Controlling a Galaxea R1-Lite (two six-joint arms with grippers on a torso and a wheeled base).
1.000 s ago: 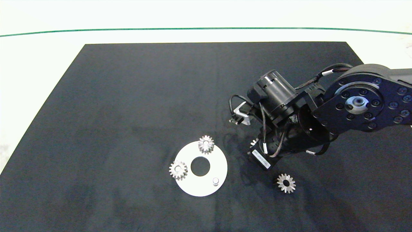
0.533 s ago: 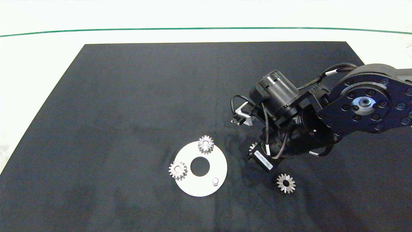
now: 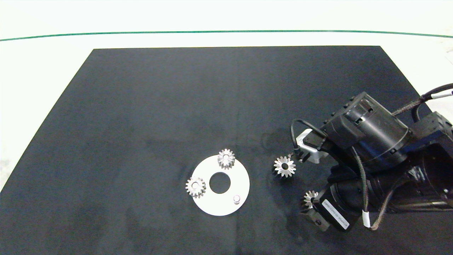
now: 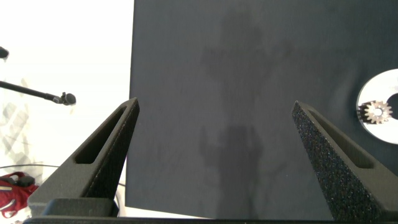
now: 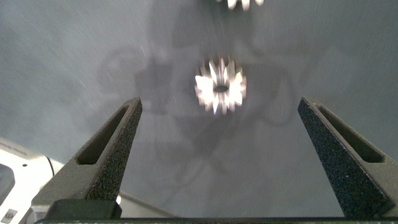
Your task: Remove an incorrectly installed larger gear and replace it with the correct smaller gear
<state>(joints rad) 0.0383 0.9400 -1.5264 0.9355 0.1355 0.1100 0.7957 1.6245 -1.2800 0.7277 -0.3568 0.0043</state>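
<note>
Bright silver star-toothed larger gear [image 3: 284, 166] lies flat on the black mat [image 3: 141, 106]. The right gripper [image 5: 221, 102] hovers, fingers wide, over the small dull-silver gear [image 3: 309, 198]. The left gripper [image 4: 214, 106] also has its fingers wide

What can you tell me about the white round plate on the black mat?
The white plate is a thin flat disc with a round centre hole. It lies on the black mat. One small gear sits at its far edge, a second gear at its left edge; a short bare pin stands on it. Nothing else touches it.

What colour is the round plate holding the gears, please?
White, the round plate shows best in the head view.
</note>
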